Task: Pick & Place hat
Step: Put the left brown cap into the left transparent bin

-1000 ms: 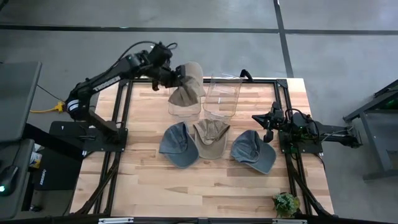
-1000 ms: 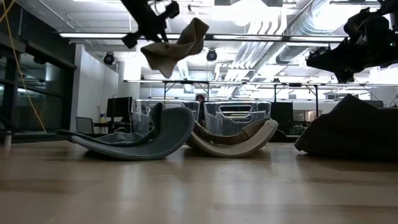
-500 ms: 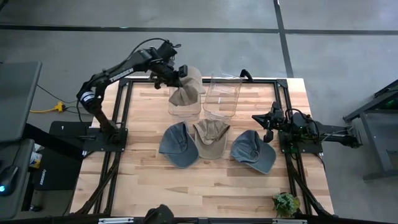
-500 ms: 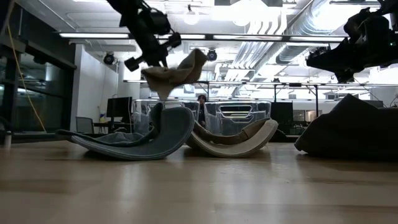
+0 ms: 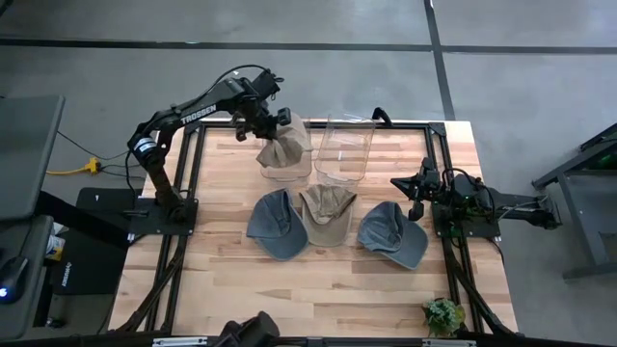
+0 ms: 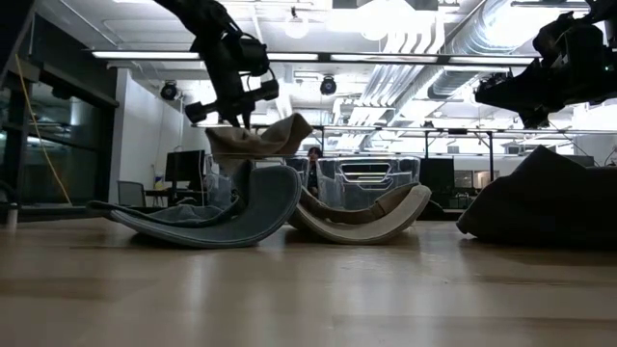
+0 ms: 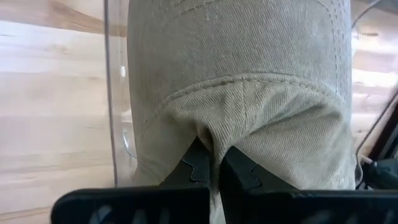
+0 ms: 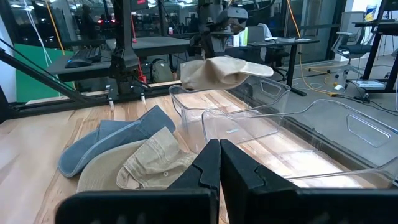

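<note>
My left gripper (image 5: 271, 121) is shut on a tan hat (image 5: 284, 146) above the left of two clear bins (image 5: 286, 170) at the table's far edge. In the low view the hat (image 6: 262, 140) hangs under that gripper (image 6: 236, 114), level with the bin tops. Three more hats lie in a row mid-table: a blue-grey one (image 5: 275, 225), a tan one (image 5: 328, 215) and a blue one (image 5: 393, 234). My right gripper (image 5: 415, 189) waits shut near the table's right edge, off the blue hat's far side, touching nothing. My left gripper (image 7: 213, 155) pinches a bunched fold of the tan hat's crown (image 7: 214, 132), just behind the curved seam to the brim (image 7: 249, 37). It comes from above, pointing down. The hat hangs below the fingers in the left bin's mouth; whether it touches the bin, I cannot tell.
The second clear bin (image 5: 344, 151) stands right of the first. A black frame (image 5: 439, 145) runs along the table's edges. A small green plant (image 5: 442, 315) sits at the near right corner. Bare wood lies near the front edge (image 5: 318, 294).
My left gripper has come down, staying shut on the tan hat. The hat has dropped from well above the bins to their rim level over the left bin.
</note>
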`<state>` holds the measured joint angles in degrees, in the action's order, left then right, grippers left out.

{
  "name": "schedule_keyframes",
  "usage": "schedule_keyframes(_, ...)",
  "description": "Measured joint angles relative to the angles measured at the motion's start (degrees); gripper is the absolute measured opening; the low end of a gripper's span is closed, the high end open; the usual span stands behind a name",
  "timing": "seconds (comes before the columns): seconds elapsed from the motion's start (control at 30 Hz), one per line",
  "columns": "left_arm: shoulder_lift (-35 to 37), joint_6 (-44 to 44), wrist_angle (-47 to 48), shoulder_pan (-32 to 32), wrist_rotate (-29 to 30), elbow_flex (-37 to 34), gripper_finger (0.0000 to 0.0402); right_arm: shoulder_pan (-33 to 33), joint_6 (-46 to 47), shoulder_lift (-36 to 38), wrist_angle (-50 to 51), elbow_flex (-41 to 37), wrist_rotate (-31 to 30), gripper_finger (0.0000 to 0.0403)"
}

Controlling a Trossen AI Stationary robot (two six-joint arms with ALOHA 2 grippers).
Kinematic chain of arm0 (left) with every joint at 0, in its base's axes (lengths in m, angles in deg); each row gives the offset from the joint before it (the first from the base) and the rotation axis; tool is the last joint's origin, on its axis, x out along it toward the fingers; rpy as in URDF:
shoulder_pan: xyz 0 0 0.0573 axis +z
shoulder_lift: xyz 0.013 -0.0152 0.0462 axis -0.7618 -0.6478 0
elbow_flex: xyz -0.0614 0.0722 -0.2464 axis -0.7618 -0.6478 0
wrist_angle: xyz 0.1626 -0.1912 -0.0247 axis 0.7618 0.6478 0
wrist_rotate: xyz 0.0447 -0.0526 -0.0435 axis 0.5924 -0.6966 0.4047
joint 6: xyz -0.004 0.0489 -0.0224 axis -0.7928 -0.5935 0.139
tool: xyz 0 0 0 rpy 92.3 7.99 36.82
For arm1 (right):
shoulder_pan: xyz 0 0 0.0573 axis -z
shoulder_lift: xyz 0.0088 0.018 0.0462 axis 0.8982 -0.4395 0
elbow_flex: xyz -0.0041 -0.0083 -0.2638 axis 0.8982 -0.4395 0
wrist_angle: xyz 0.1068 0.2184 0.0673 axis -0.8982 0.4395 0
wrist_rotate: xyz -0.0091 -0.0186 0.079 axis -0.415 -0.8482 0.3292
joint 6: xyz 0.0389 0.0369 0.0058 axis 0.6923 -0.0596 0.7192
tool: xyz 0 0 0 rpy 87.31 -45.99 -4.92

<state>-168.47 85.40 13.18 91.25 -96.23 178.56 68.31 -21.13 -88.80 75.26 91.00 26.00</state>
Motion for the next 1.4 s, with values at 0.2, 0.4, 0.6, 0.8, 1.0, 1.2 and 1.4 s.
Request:
schedule_keyframes(0.2, 0.0, 0.4, 0.8, 0.0, 2.9, 0.0, 0.0000, 0.0, 0.0, 0.0, 0.0, 0.0, 0.0, 0.0000)
schedule_keyframes(0.4, 0.0, 0.4, -0.4, 0.0, 3.7, 0.0, 0.0000, 0.0, 0.0, 0.0, 0.0, 0.0, 0.0, 0.0000)
schedule_keyframes(0.6, -4.1, 0.4, -0.6, -1.4, 2.7, -0.1, 0.0000, 0.0, 0.0, 0.0, 0.0, 0.0, 0.0, 0.0000)
schedule_keyframes(0.8, -6.5, -0.2, 0.4, -2.9, 4.6, 0.0, 0.0000, 0.0, 0.0, 0.0, 0.0, 0.0, 0.0, 0.0000)
schedule_keyframes(1.0, -7.2, -0.2, 0.4, -3.6, 6.2, 0.0, 0.0000, 0.0, 0.0, 0.0, 0.0, 0.0, 0.0, 0.0000)
schedule_keyframes(1.2, -7.2, 0.2, 0.6, -4.2, 10.6, 0.0, 0.0000, 0.0, 0.0, 0.0, 0.0, 0.0, 0.0, 0.0000)
schedule_keyframes(1.4, -7.2, -0.3, 1.4, -4.6, 11.7, 0.0, 0.0000, 0.0, 0.0, 0.0, 0.0, 0.0, 0.0, 0.0000)
